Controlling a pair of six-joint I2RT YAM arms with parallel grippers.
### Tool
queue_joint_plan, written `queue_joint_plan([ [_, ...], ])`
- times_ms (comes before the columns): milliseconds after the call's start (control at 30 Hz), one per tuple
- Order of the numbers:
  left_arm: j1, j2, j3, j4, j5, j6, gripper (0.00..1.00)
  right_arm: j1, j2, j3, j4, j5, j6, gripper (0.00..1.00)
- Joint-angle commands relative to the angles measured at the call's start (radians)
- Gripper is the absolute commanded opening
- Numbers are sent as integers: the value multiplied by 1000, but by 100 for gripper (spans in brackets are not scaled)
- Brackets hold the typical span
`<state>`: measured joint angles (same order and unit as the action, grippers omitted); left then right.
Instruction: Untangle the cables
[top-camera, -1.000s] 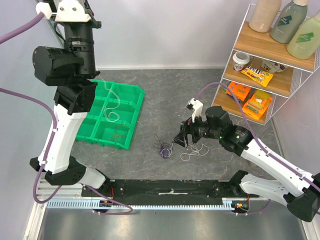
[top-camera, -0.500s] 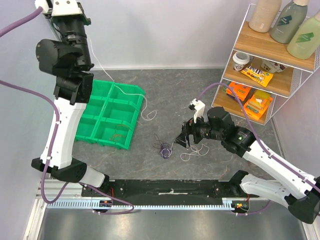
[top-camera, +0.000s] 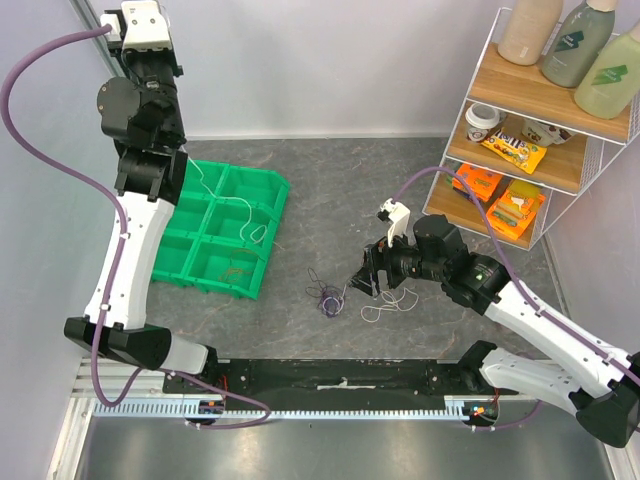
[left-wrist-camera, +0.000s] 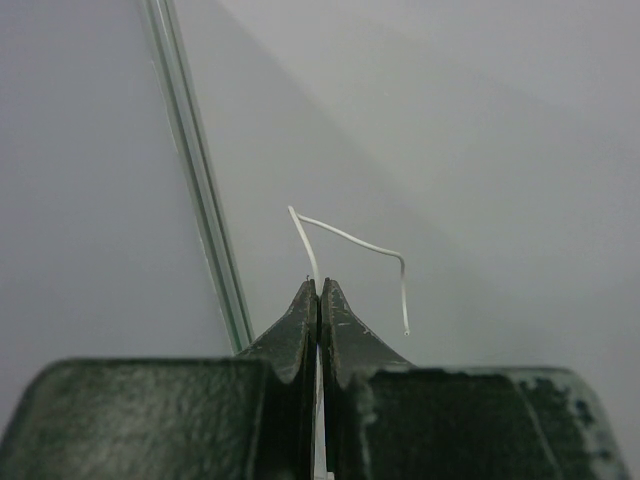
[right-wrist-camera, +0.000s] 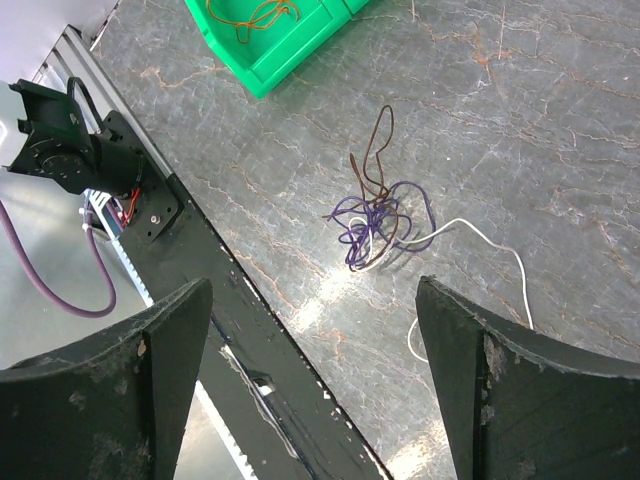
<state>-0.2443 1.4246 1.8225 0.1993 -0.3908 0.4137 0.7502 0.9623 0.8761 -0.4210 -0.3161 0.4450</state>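
Right, left wrist view first: the left end effector (left-wrist-camera: 318, 290) has its fingers pressed together, pinching a white cable (left-wrist-camera: 352, 238) that pokes up past the tips and bends over against a plain wall.

Over on the right wrist view, the right end effector (right-wrist-camera: 312, 290) is spread wide and hangs above the tabletop (right-wrist-camera: 560, 110). Between its fingers sits the clump of cables (right-wrist-camera: 382, 215), purple, dark and white strands knotted together. One white strand (right-wrist-camera: 490, 240) trails off to the right. The corner of a green bin (right-wrist-camera: 300, 45) shows at the top, with an orange wire (right-wrist-camera: 250, 15) lying in it.

Now the top view: the left arm (top-camera: 130, 240) is raised high. The white cable drops from it and lies across the green bin's compartments. The clump rests on the tabletop between the bin and the right end effector, near that end effector's open fingers.
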Motion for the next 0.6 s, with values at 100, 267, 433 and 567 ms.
queue_joint_plan([
  [100, 30, -26, 17, 43, 12, -32, 2, 1, -5, 9, 13, 2, -2, 90],
  [267, 36, -65, -51, -4, 26, -116, 2, 1, -16, 0, 14, 12, -2, 90],
  [433, 34, -202, -336, -99, -2, -395, 2, 1, -13, 6, 13, 23, -3, 90],
  [567, 34, -272, -469, -193, -51, -551, 2, 1, -27, 0, 11, 26, 1, 90],
])
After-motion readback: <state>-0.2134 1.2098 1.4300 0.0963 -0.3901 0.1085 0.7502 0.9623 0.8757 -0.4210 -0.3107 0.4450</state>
